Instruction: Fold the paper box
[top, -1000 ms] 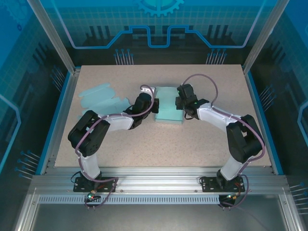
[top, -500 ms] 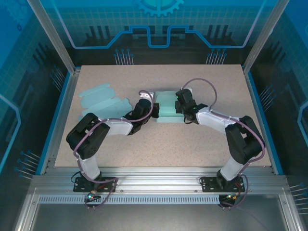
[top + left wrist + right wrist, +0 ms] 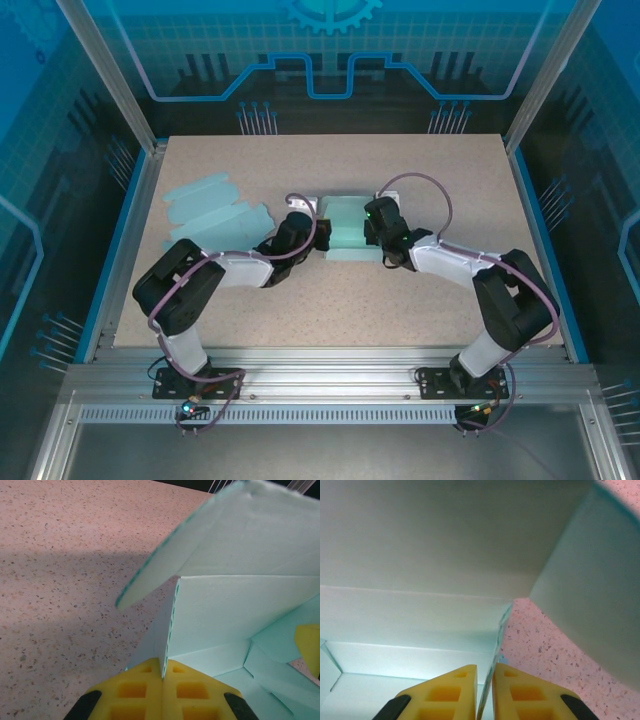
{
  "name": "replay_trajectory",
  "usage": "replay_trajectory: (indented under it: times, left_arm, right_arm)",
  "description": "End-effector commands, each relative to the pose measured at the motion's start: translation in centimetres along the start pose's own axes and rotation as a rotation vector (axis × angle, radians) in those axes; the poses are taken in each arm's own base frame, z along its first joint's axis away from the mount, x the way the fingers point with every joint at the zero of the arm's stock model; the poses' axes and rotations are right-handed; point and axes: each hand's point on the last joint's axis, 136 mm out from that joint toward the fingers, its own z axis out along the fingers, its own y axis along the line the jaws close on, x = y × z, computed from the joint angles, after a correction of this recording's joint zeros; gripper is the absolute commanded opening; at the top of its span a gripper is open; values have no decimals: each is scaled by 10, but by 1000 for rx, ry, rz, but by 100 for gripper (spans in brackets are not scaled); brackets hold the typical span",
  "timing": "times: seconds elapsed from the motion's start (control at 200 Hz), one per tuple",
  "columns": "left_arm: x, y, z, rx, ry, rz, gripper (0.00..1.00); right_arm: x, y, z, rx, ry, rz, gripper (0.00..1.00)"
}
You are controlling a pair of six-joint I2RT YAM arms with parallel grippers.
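Grip check first: left gripper (image 3: pixel 163 670) is clenched on a thin upright side wall of the pale mint-green paper box (image 3: pixel 345 228), its yellow ribbed pads (image 3: pixel 135 690) pressed together with the wall edge between them. Right gripper (image 3: pixel 485 672) is part open around the opposite wall, pads not clamped, with only the sheet in the gap. Box sits centre of the top view on the speckled beige tabletop (image 3: pixel 430 300), between the two wrists. It's half-erected: walls up, a loose flap (image 3: pixel 240 530) leaning over at the upper right of the left wrist frame. Flat mint blanks (image 3: pixel 215 208) lie upper left, well apart, ignore them. My read: the step in hand is squaring the two side walls so the flaps can tuck. To do it well, move both arms symmetrically and rotate each wall about its crease rather than dragging it, else the base slides on the table. Grip low near the fold line; pinching high will bow the paper. Don't pull the walls apart, since thin card will likely tear or pop a crease. Watch the overhanging flap: it should end up inside, not trapped outside the wall. Release one side only once that wall stands on its own.
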Motion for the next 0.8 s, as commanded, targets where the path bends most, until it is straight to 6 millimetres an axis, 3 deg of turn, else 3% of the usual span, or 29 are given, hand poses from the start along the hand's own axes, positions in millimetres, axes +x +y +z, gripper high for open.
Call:
replay_trajectory:
  times: [0.0, 0.285, 0.795]
  left_arm:
    - [34, -42, -12, 135, 126, 30, 0]
    - [59, -44, -17, 122, 182, 29, 3]
    - [77, -45, -21, 113, 206, 72, 4]
  right_arm:
    - [18, 32, -9, -123, 14, -45, 16]
    - [28, 36, -11, -127, 3, -60, 17]
    - [40, 38, -19, -139, -42, -132, 16]
